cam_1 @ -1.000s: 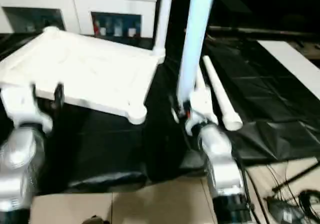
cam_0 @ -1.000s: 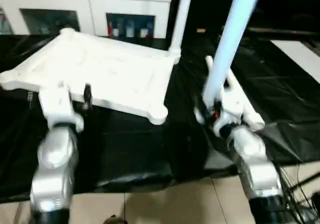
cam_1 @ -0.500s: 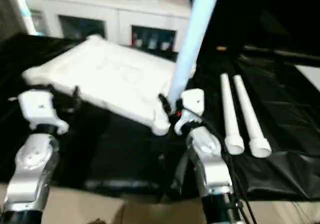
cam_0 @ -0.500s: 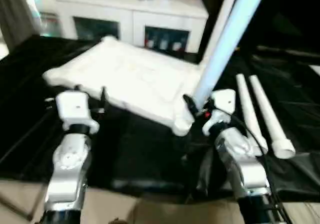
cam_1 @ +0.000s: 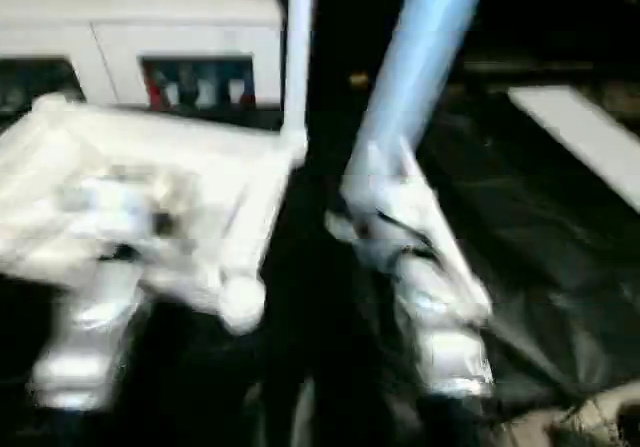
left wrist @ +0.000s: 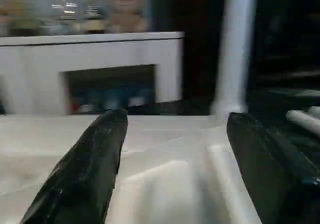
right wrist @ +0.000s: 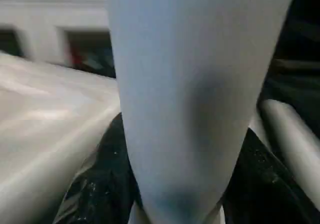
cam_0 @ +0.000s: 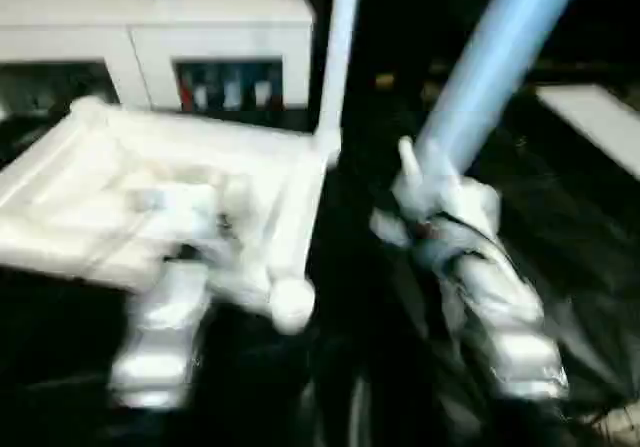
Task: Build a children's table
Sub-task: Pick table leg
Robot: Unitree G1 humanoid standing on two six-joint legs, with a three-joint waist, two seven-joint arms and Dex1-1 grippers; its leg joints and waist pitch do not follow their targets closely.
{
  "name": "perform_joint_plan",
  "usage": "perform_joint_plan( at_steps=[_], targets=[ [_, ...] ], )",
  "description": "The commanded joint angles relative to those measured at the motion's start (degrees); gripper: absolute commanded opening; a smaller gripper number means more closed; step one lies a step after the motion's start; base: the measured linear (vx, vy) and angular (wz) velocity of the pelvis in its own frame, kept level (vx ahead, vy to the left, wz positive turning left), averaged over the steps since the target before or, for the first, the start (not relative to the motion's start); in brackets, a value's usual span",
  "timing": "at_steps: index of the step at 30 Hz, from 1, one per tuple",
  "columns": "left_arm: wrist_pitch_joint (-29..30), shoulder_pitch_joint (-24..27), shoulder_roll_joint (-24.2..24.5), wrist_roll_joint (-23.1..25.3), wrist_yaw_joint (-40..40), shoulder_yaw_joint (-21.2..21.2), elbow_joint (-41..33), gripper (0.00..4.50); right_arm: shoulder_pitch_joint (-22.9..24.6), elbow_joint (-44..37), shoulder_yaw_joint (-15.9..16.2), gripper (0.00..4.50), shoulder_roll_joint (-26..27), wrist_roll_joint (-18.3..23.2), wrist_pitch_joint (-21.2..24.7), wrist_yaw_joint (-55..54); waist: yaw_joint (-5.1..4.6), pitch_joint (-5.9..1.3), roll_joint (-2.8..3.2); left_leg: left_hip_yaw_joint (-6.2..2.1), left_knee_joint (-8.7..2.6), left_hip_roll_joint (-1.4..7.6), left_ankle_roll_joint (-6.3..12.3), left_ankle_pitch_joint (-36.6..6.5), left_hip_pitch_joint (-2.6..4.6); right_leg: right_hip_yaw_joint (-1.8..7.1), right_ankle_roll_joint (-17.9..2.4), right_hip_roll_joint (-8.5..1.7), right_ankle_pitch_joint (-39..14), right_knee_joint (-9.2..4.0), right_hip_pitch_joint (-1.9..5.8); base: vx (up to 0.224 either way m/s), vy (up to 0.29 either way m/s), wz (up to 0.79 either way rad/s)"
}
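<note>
The right end effector (cam_0: pixel 425 192) is clenched around a white table leg (cam_0: pixel 495 62), which rises steeply from its grip and leans away toward the far right. In the right wrist view that leg (right wrist: pixel 195 93) stands close in front of the lens with a black finger (right wrist: pixel 100 184) on either side of it. The left end effector (left wrist: pixel 172 159) is released, its two black fingers (left wrist: pixel 85 169) spread wide with nothing between them, hovering over the near part of the white tabletop (cam_0: pixel 150 182).

That tabletop lies with its underside up on the black-draped surface (cam_0: pixel 590 237), to the left of the held leg. A rounded corner socket (cam_0: pixel 290 307) sits at its near right corner, just left of the right end effector. At its far right corner a second leg (cam_0: pixel 340 57) stands upright. Beyond the tabletop is a white cabinet (cam_0: pixel 200 37) with dark openings.
</note>
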Motion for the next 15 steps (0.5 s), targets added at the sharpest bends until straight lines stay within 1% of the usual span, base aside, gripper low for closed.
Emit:
perform_joint_plan(
  at_steps=[1,2,3,4,5,6,7,8,9,10,11,12,13,14,15],
  targets=[
    [0.78,0.57,1.71,0.45,1.06,2.55,-1.35,3.61,-2.14,-1.97,2.59,1.88,1.83,0.40,-0.27,1.48,2.43,-3.08,-0.42,-0.90,-1.90,1.08,-2.35,12.79,-6.85,4.18,-9.84,-8.90,32.61,-5.47,8.80,0.157,-0.056,-0.18],
    [1.33,1.02,1.78,0.88,1.16,2.65,-1.57,3.61,-2.35,-1.95,2.78,1.88,1.74,0.92,0.14,2.37,2.15,-2.87,0.40,-1.40,-5.52,2.68,-2.40,21.71,-6.43,1.08,-11.66,-8.38,46.20,-5.17,6.44,0.157,-0.056,-0.18],
    [1.13,1.23,1.88,1.07,1.03,2.61,-1.51,3.61,-2.43,-1.92,2.89,1.88,1.66,1.15,0.28,2.83,2.48,-2.84,3.47,-1.81,-11.79,3.91,-0.46,31.94,-6.36,-2.94,-10.16,-4.89,45.34,-4.07,5.99,0.112,-0.025,-0.27],
    [0.70,1.56,1.97,1.33,0.87,2.73,-1.50,3.61,-2.44,-1.95,3.18,1.88,1.49,1.27,0.35,3.18,1.20,-2.73,4.69,-3.95,-13.33,6.88,6.15,42.78,-5.51,-6.40,-4.08,0.66,36.56,-0.46,5.37,0.024,-0.016,-0.45],
    [0.71,1.93,2.06,1.61,0.94,2.89,-1.62,3.61,-2.40,-2.00,3.39,1.88,1.42,1.57,0.69,3.57,0.69,-3.41,5.76,-6.39,-12.64,10.03,11.22,49.53,-2.90,-5.63,-2.01,0.29,26.60,1.31,3.40,0.024,-0.016,-0.45],
    [0.85,2.45,2.02,1.73,1.19,3.38,-1.84,3.61,-2.29,-1.96,3.88,1.88,1.16,1.84,0.64,4.31,1.64,-3.93,5.67,-8.22,-11.29,12.36,15.93,58.62,0.64,-1.30,0.30,-2.01,12.64,-0.76,-0.24,0.008,-0.002,-0.22],
    [0.89,2.59,2.03,1.73,1.25,3.52,-1.88,3.61,-2.29,-1.92,4.13,1.88,0.98,1.97,0.62,4.72,2.07,-3.79,5.08,-7.27,-11.77,10.93,13.46,57.88,-0.16,0.02,0.34,-2.56,13.46,-2.11,-0.27,0.000,0.000,0.00],
    [0.81,2.70,2.09,1.67,1.35,3.51,-1.88,3.61,-2.25,-1.94,4.30,1.88,0.84,2.04,0.57,5.01,2.40,-3.04,4.13,-4.62,-12.60,8.42,10.10,43.61,-2.55,0.22,-1.85,-2.83,13.49,-4.49,1.00,0.000,0.000,0.00],
    [0.81,2.70,2.09,1.67,1.35,3.51,-1.88,3.61,-2.25,-1.94,4.30,1.88,0.84,2.04,0.57,5.01,2.85,-2.68,3.57,-3.09,-12.77,7.19,7.62,32.67,-3.80,0.32,-3.62,-3.77,12.48,-5.87,1.90,-0.059,0.036,-0.08],
    [0.74,2.83,2.40,1.91,1.60,3.37,-2.01,3.61,-2.20,-2.19,4.38,1.88,0.97,2.87,1.09,5.89,3.38,-2.34,3.09,-1.73,-13.22,6.34,4.85,21.67,-4.87,0.45,-5.31,-5.03,10.82,-6.75,2.82,-0.094,0.006,-0.08],
    [0.79,2.90,2.60,1.85,1.69,3.27,-2.15,3.61,-2.15,-2.46,4.43,1.88,1.16,3.26,1.52,6.58,4.51,-2.03,3.08,-0.63,-14.25,6.57,-0.33,5.31,-4.44,0.32,-7.69,-5.94,3.38,-7.77,3.55,-0.094,0.006,-0.08],
    [0.79,2.90,2.60,1.85,1.69,3.27,-2.15,3.61,-2.15,-2.46,4.43,1.88,1.16,3.26,1.52,6.58,4.56,-1.53,3.01,0.08,-15.37,7.35,-3.51,-6.45,-3.28,-0.20,-8.67,-5.15,-8.28,-8.58,2.63,-0.103,0.000,-0.04],
    [1.18,2.99,2.72,1.78,1.59,3.20,-2.37,3.61,-2.05,-2.82,4.73,1.88,1.19,3.37,2.05,7.29,4.05,-1.31,3.43,0.17,-16.34,7.88,-6.33,-13.22,-3.15,-0.49,-8.52,-4.46,-16.01,-8.82,2.19,-0.104,0.013,-0.10],
    [1.16,3.02,2.63,1.77,1.46,3.26,-2.38,3.61,-1.97,-2.88,4.83,1.88,1.18,3.48,2.03,7.32,3.89,-1.19,3.43,0.16,-16.69,8.06,-7.66,-16.23,-3.14,-0.58,-8.00,-4.26,-18.41,-8.98,1.91,-0.104,0.013,-0.10],
    [1.15,3.04,2.57,1.77,1.38,3.30,-2.39,3.61,-1.92,-2.91,4.90,1.88,1.18,3.55,2.02,7.33,3.53,-0.79,3.74,-0.13,-17.08,8.19,-10.29,-22.82,-2.86,-0.68,-6.65,-4.09,-22.39,-9.31,1.17,-0.119,0.025,-0.14]
  ],
)
